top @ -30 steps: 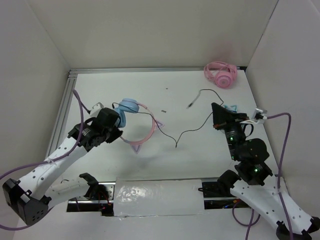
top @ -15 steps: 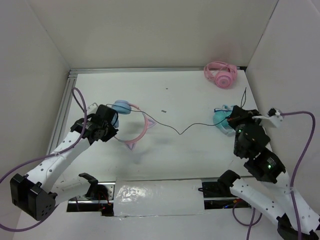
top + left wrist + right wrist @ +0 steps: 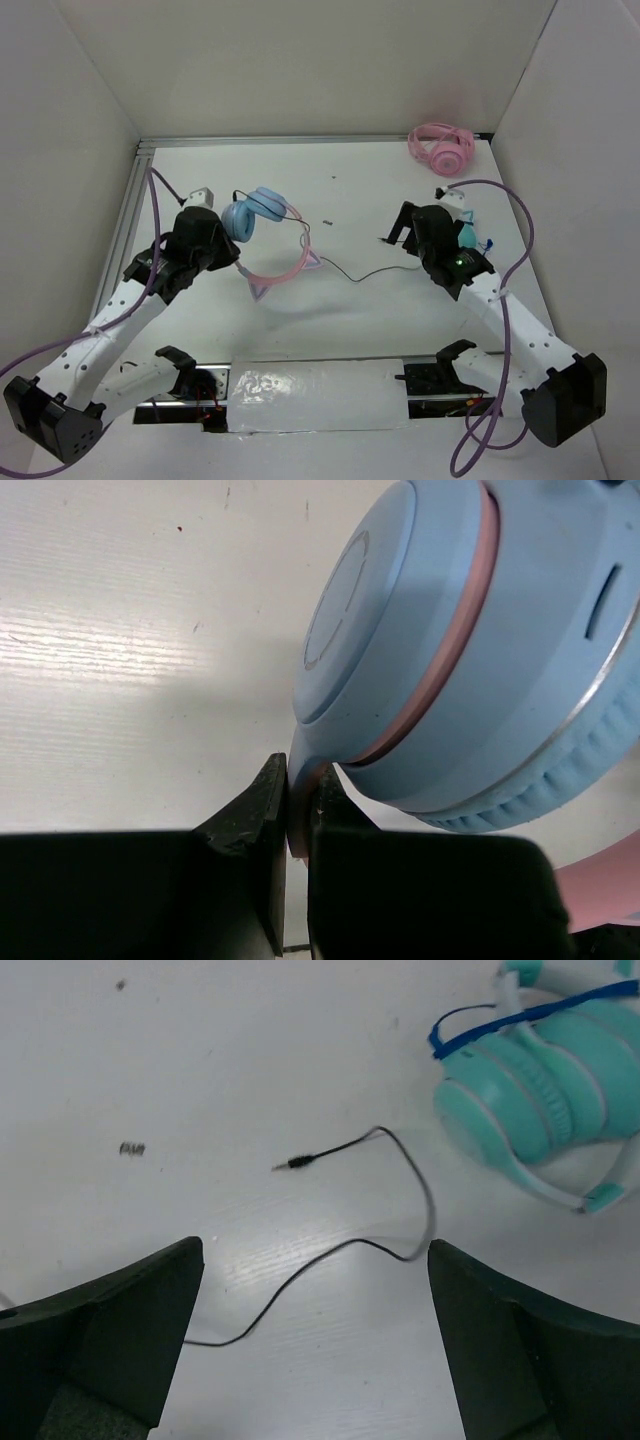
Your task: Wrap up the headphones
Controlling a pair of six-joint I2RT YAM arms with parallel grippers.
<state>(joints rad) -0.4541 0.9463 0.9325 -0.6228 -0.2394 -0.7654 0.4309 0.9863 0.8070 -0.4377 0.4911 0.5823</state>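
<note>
The left gripper (image 3: 288,820) is clamped on the light blue and pink cat-ear headphones (image 3: 262,212) at the ear-cup hinge and has turned them since half a second ago. The right gripper (image 3: 313,1252) has swung left, jaws wide apart and holding nothing. The thin black cable (image 3: 349,1243), previously drawn out rightward, now lies slack on the white table (image 3: 350,180). Judged effect: it needs re-grasping before winding.
</note>
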